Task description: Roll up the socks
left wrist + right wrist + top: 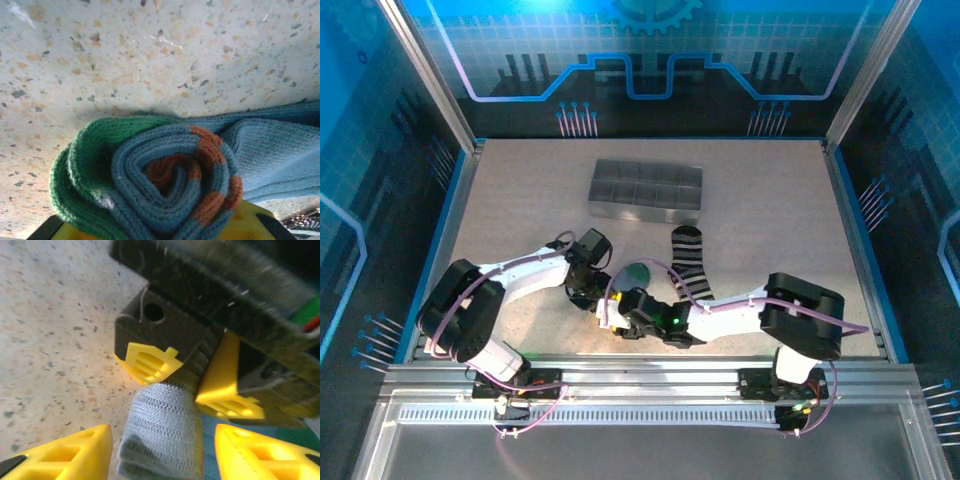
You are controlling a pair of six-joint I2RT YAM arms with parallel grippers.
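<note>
my left gripper is clamped on the rolled grey-blue sock, low over the table. my right gripper is closing around the roll's jutting end. the striped sock lies flat nearby. if my right tugs that end, the coil could unwind or slip free.

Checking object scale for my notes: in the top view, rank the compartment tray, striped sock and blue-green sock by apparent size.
Largest to smallest:
compartment tray
striped sock
blue-green sock, mostly covered here, so its true size is unsure
</note>
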